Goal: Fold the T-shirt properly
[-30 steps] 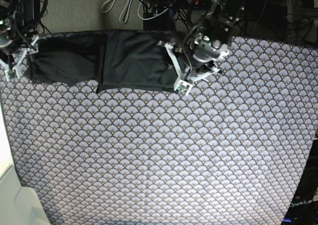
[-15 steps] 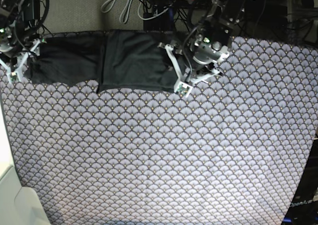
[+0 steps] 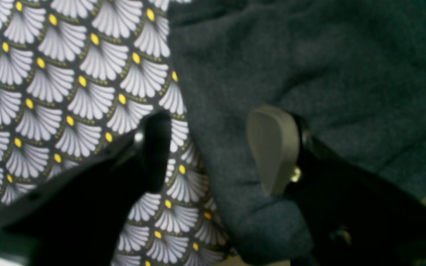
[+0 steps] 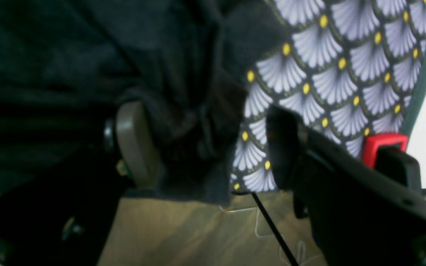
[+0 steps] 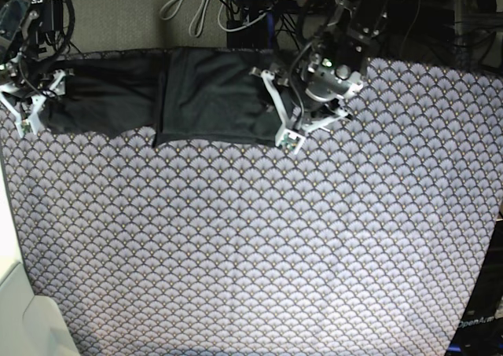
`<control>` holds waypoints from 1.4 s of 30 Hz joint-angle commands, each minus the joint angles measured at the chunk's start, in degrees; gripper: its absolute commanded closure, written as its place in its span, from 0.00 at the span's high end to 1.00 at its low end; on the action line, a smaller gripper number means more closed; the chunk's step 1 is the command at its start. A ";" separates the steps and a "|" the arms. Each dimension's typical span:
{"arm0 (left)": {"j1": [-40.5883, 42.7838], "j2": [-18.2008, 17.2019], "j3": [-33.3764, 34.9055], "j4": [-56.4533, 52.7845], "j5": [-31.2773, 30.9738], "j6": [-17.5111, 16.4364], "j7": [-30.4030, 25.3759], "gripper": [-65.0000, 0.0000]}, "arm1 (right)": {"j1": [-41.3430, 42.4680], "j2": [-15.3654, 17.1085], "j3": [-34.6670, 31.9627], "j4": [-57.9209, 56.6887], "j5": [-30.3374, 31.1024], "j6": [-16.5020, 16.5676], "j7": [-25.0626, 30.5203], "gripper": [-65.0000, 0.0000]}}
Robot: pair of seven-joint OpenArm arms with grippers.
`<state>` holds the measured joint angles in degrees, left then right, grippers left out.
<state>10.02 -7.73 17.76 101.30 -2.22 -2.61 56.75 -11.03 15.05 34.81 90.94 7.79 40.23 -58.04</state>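
Evidently both arms were set up to take the shirt (image 5: 196,97) by its two ends, presumably so it could be lifted and folded as one. It lay along the far edge of the cloth (image 5: 259,246), between the grippers. The left gripper (image 3: 213,147) stood open, one finger (image 3: 272,147) over the shirt's edge, the other over cloth, gripping nothing. The right gripper (image 4: 205,144) was wide open too, straddling the bunched opposite end; fabric hung between its jaws, not pinched.

Parted right end effector (image 4: 205,144) straddles T-shirt (image 4: 87,66) edge.
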 commanded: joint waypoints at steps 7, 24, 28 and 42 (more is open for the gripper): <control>-0.04 -1.20 -0.04 2.57 -0.20 0.37 -0.53 0.55 | 0.35 0.64 0.58 0.71 -0.19 -0.23 3.58 0.68; 2.07 -1.20 -12.79 8.11 -0.20 -0.07 3.78 0.55 | 0.35 -0.94 0.23 0.71 -0.19 -0.23 3.14 0.07; 2.86 -1.28 -17.98 8.99 -0.20 -0.16 3.78 0.55 | 0.17 -0.94 0.23 0.80 -0.19 -0.23 3.49 0.00; 4.79 -3.57 -19.74 9.69 -0.29 -0.16 3.25 0.55 | 0.43 -0.94 0.31 0.71 -0.28 -0.23 1.29 0.00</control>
<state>15.20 -11.09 -1.91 109.89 -2.79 -2.96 61.04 -11.00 13.17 34.87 91.05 7.94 40.23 -56.64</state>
